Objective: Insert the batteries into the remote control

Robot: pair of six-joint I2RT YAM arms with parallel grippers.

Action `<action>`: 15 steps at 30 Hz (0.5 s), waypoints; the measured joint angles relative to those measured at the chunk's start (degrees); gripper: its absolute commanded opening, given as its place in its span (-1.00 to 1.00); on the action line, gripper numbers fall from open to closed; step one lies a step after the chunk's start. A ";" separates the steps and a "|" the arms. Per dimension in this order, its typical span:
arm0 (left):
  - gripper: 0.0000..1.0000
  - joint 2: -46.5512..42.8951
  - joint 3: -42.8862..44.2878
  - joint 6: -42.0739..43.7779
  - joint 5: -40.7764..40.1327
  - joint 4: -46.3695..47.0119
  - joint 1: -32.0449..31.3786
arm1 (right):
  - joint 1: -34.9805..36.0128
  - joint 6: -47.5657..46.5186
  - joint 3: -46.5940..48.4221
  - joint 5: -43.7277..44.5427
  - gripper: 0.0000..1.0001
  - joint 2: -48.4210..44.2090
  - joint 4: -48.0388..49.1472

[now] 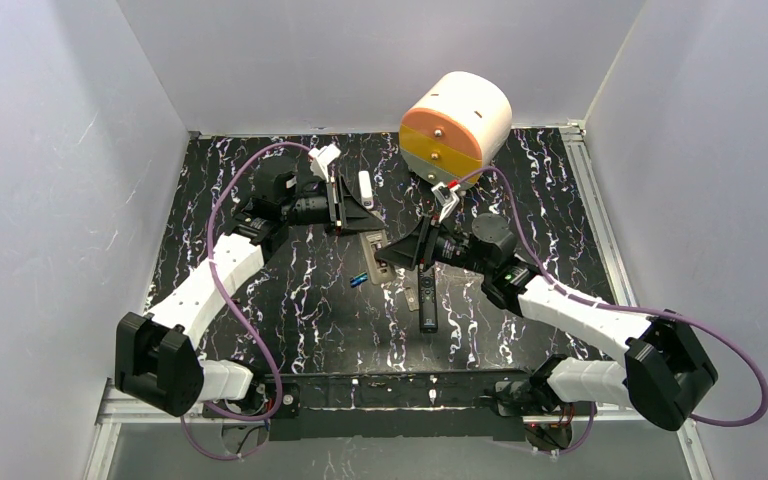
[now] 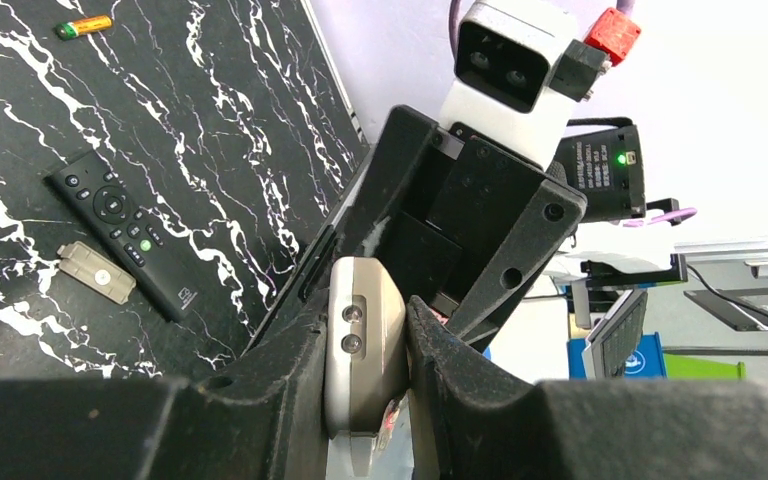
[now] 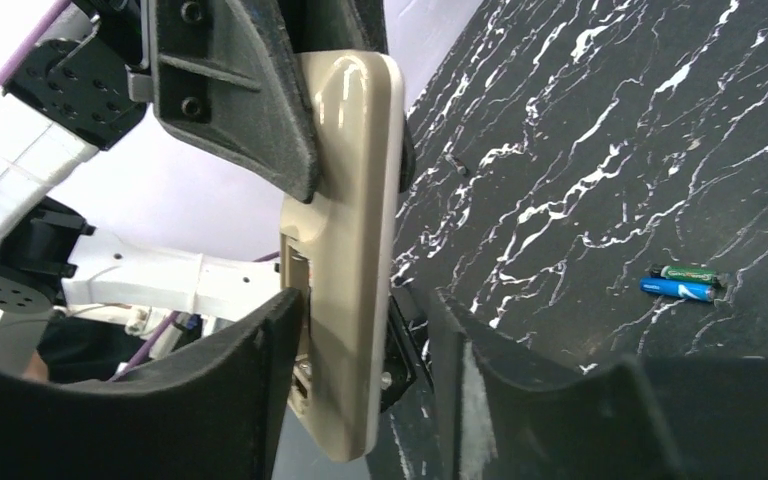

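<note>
The remote control [image 1: 371, 246] is held off the table between both grippers, its greyish-tan back showing. My left gripper [image 2: 365, 320] is shut on one end of the remote [image 2: 370, 350]. My right gripper [image 3: 365, 300] is open around the other end of the remote [image 3: 350, 200]; its left finger lies against the remote's back and its right finger stands apart. The blue battery [image 3: 678, 289] and the dark battery [image 3: 690, 272] lie side by side on the table [image 3: 610, 120], below the grippers [image 1: 358, 279]. One battery, orange and green, shows in the left wrist view [image 2: 85, 25].
A slim black remote [image 1: 427, 300] lies in front of the right gripper; it also shows in the left wrist view [image 2: 125, 230] with a small tan cover plate [image 2: 95, 272] beside it. A narrow white stick [image 1: 365, 188] lies behind the left gripper. A cream and orange drum [image 1: 455, 125] stands at the back.
</note>
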 measured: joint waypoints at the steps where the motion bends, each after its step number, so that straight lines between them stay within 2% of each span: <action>1: -1.00 -0.02 0.00 0.17 0.31 0.00 -0.02 | 0.00 -0.13 0.09 0.11 0.33 0.00 -0.28; 6: -1.00 -0.09 0.02 1.79 0.55 -0.26 0.00 | -1.33 -0.57 0.20 0.31 0.51 -1.05 -2.93; 12: -1.00 -1.25 0.00 6.73 0.50 -1.03 0.11 | -5.44 -2.64 0.26 0.57 0.53 -9.49 -7.06; 15: -1.00 -3.50 -0.42 10.10 0.50 -1.09 0.15 | -7.23 -6.19 1.66 2.19 0.53 -13.29 -12.17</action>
